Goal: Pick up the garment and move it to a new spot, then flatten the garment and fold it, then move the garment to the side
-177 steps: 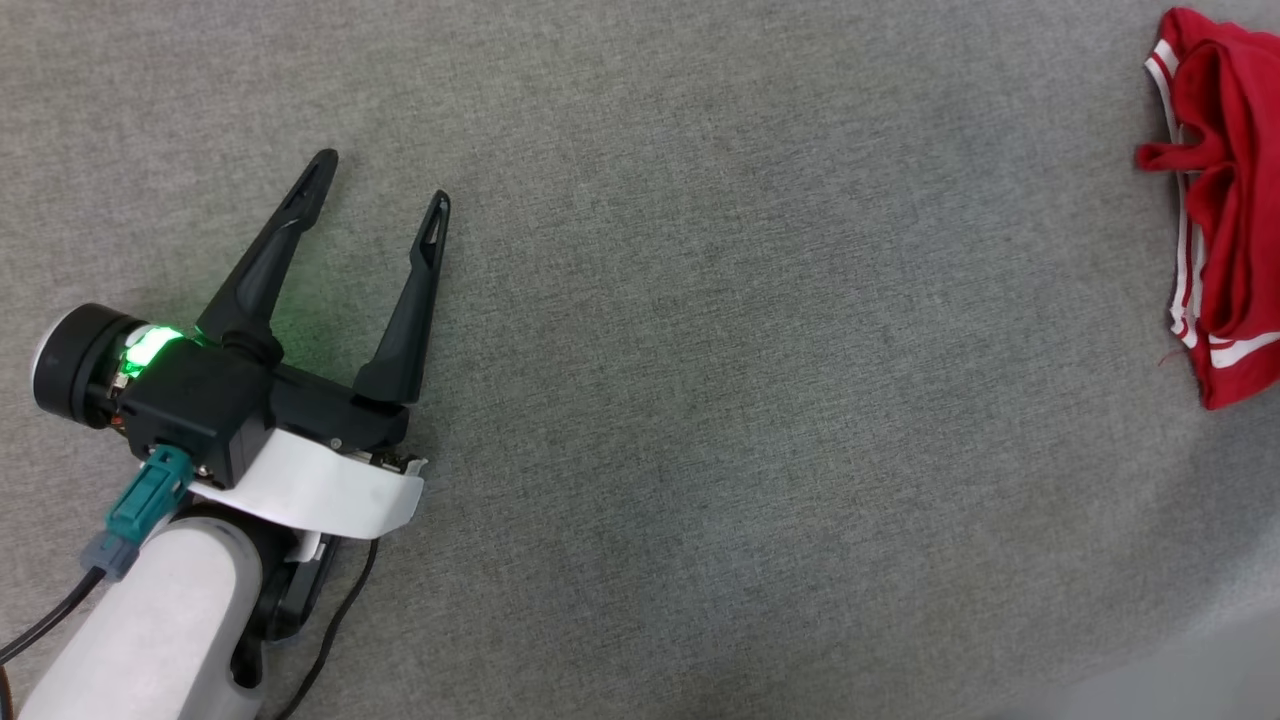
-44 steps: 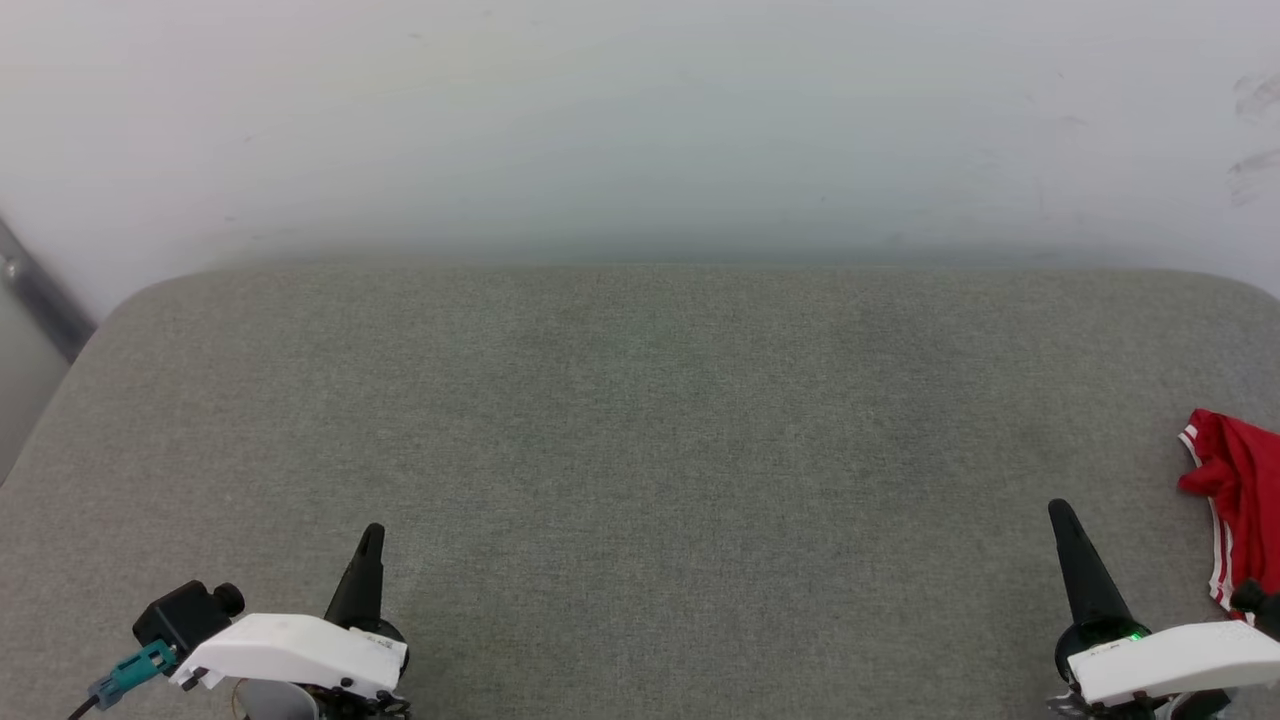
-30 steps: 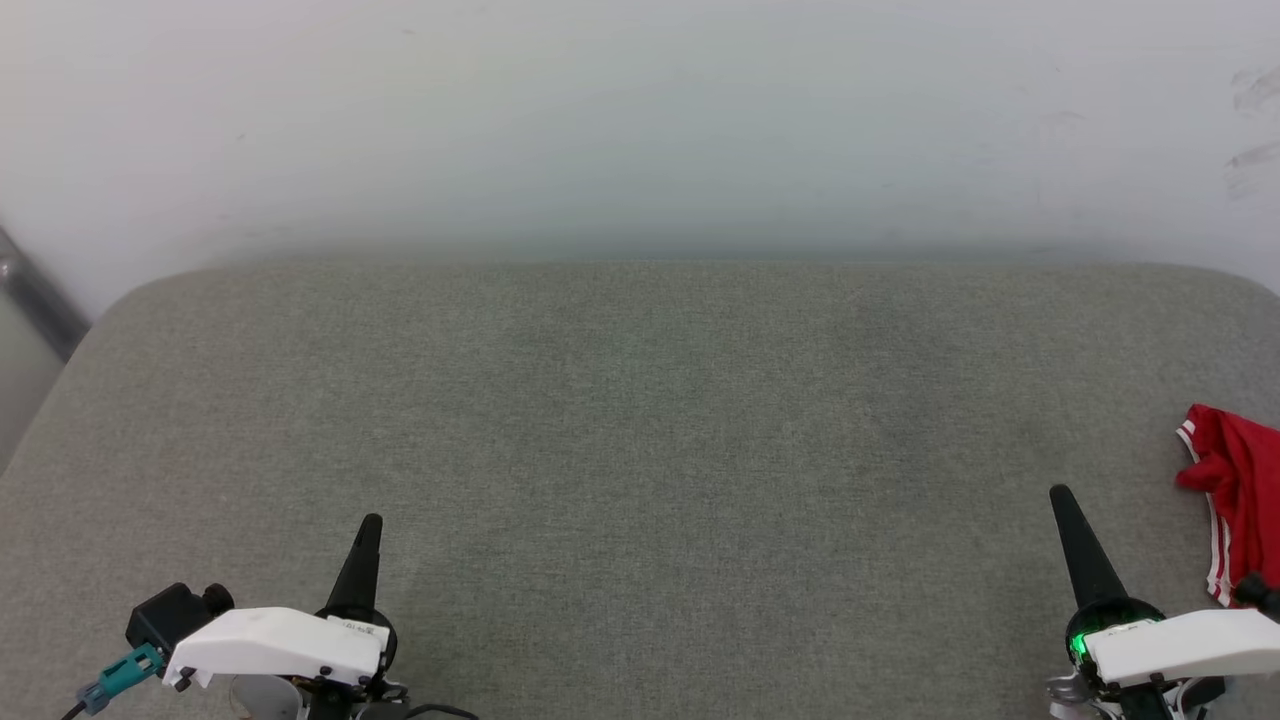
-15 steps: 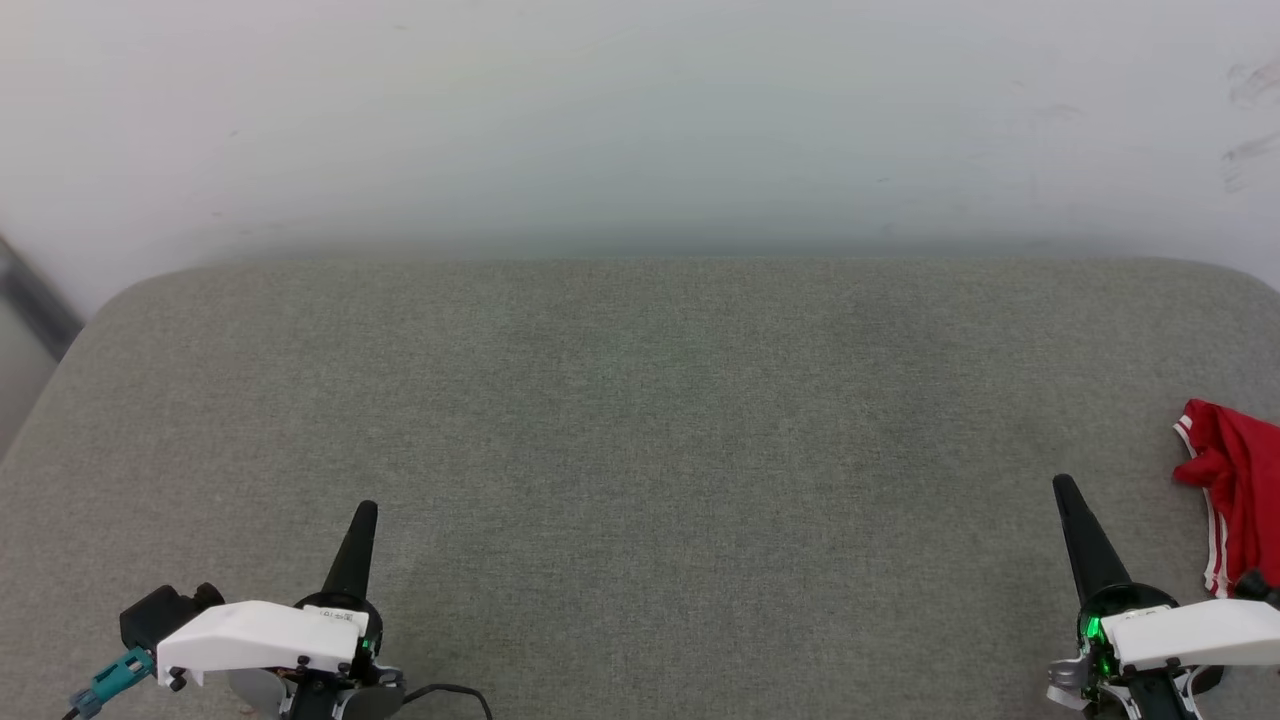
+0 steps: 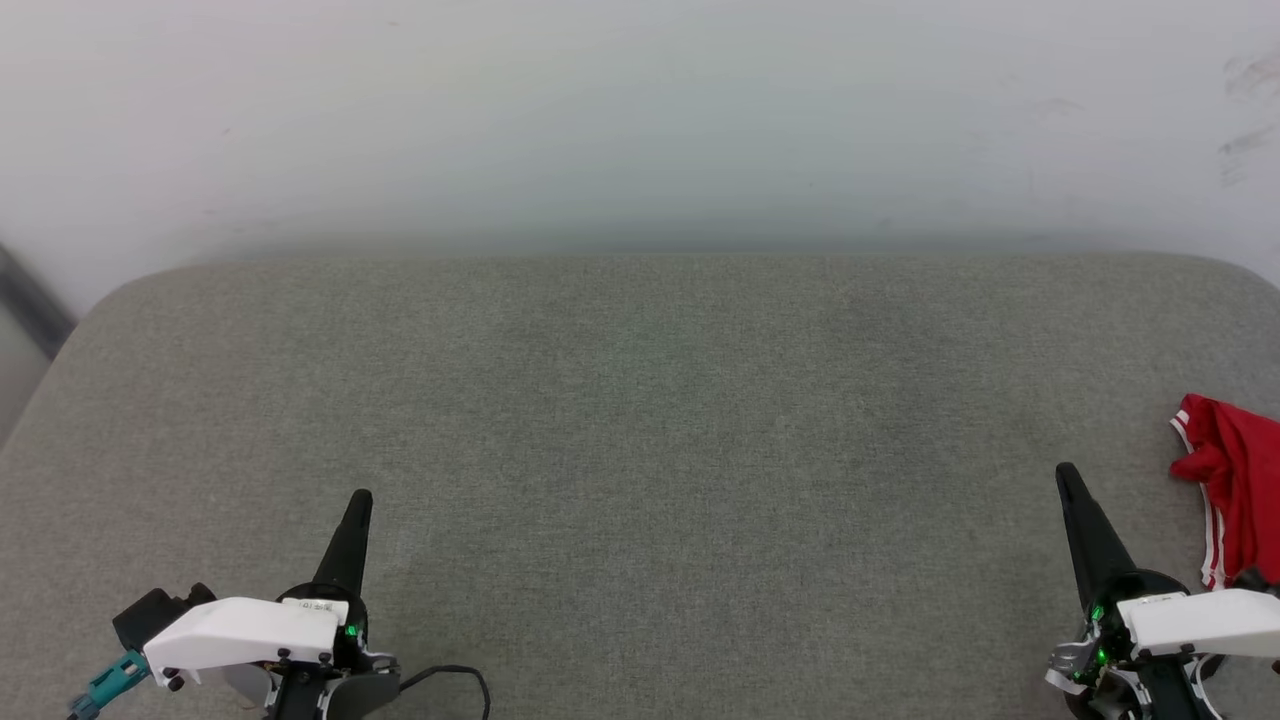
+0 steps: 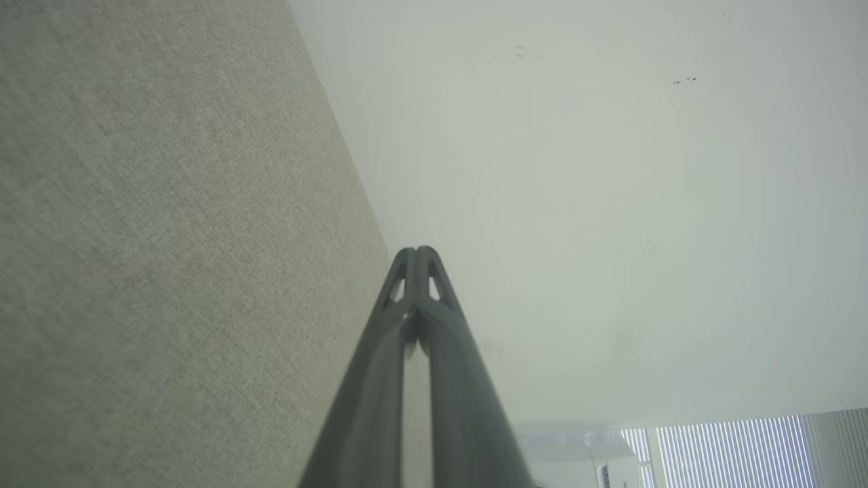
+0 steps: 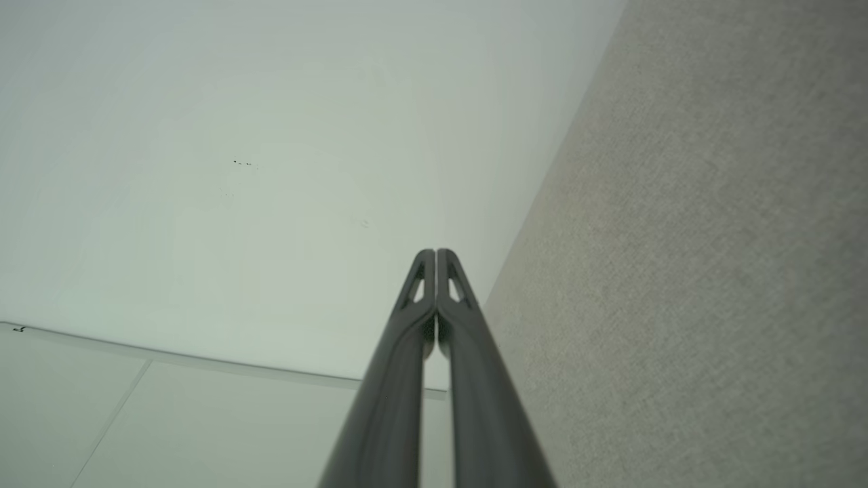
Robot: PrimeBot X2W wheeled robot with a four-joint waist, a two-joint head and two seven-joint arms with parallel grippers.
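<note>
Garment (image 5: 1235, 490): one, red jersey knit, white-striped trim, crumpled at pad's right edge, near right gripper (image 5: 1066, 472), not held
Left gripper (image 5: 361, 497): wide some seconds ago, now pinched shut, empty; right likewise
Two grippers, dark tapered fingers
Pad (image 5: 640, 420): one, grey woven, rounded corners

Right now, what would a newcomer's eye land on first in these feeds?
The red garment, bunched on the grey padded surface at the head view's right edge, is the one splash of colour. Next come the left gripper and right gripper, low in that view, both shut, the right one close beside the garment.
</note>
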